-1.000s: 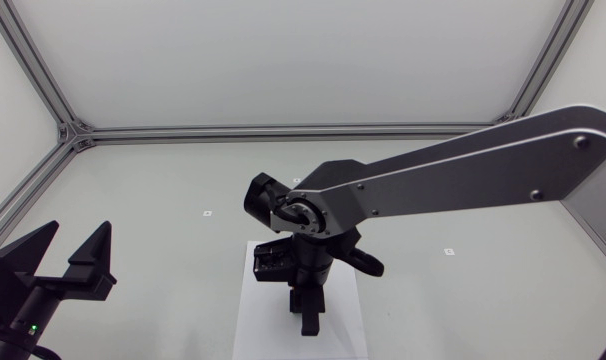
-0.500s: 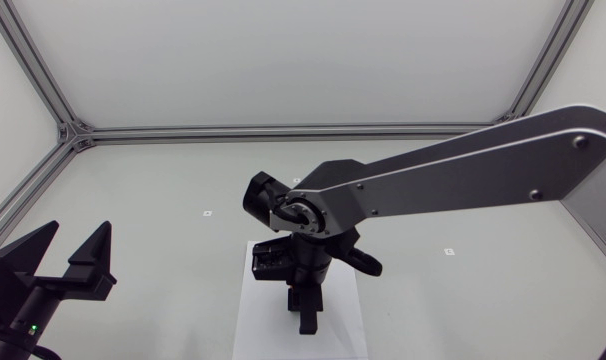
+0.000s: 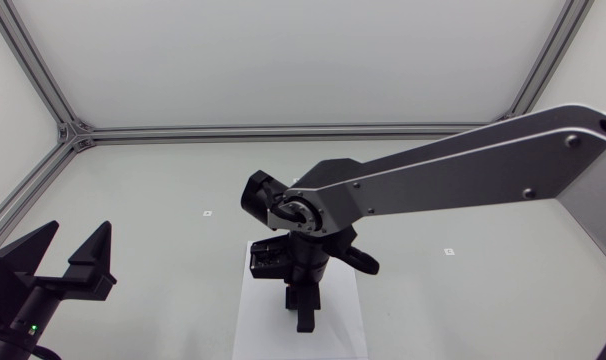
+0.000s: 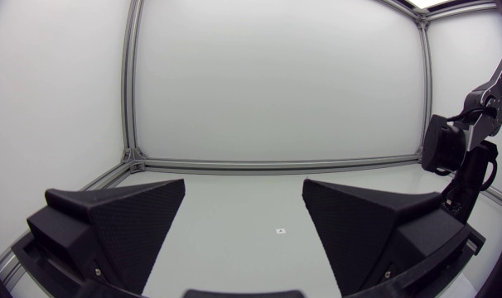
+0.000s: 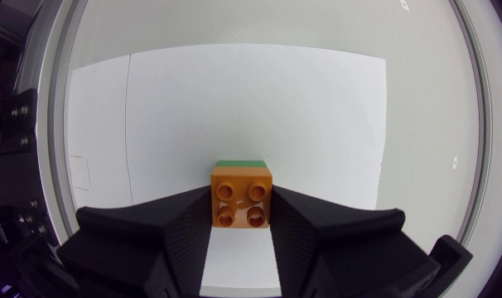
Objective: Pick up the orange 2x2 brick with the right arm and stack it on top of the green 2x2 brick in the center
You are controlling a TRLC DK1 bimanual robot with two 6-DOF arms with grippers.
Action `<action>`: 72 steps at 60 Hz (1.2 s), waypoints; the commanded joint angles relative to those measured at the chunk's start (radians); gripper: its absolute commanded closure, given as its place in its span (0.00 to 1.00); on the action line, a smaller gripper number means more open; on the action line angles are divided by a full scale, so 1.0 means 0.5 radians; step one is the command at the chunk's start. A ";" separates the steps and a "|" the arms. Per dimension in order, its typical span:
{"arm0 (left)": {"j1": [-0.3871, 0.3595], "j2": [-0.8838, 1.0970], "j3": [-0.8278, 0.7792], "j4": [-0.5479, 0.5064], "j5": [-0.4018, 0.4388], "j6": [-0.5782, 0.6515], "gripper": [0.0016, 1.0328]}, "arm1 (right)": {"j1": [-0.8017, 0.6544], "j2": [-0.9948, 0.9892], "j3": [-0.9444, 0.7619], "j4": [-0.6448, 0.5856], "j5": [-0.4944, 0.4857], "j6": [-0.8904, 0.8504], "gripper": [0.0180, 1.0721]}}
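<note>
Head view, starting at the left: my left gripper (image 3: 79, 232) is parked well above the pale grey counter (image 3: 163, 230), its two wedge fingers spread wide with nothing between them, well apart from the work, and I would leave it there. At the centre lies a white paper sheet (image 3: 258, 320), and my right gripper (image 3: 304, 318) points straight down over it, hiding the bricks from above, so I go by the right wrist view. There the orange 2x2 plastic brick (image 5: 242, 197) sits between the black fingers, which close against its two opposite sides, studs facing the camera. Just beyond its far edge a thin strip of the green 2x2 plastic brick (image 5: 240, 163) shows, so I judge the orange one to be directly over it and close to seated, though I cannot tell whether the studs have fully engaged. To finish well I would press straight down with no sideways drift, keep the orange edges square to that green strip, and open the fingers only once the push meets firm resistance, then lift vertically so the stack is not dragged. The long silver-grey right arm (image 3: 453, 180) spans in from the right edge.
</note>
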 commanded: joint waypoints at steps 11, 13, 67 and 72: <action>0.011 -0.016 -0.082 -0.029 0.009 0.025 0.04 | -0.006 0.022 -0.032 -0.002 0.014 -0.050 0.66; 0.011 -0.016 -0.082 -0.029 0.009 0.025 0.04 | -0.006 0.019 -0.035 -0.002 0.014 -0.050 0.66; 0.011 -0.016 -0.082 -0.029 0.009 0.025 0.04 | 0.012 -0.011 -0.094 0.011 0.023 -0.090 0.44; 0.011 -0.016 -0.082 -0.029 0.009 0.025 0.04 | 0.015 -0.008 -0.091 0.011 0.023 -0.087 0.38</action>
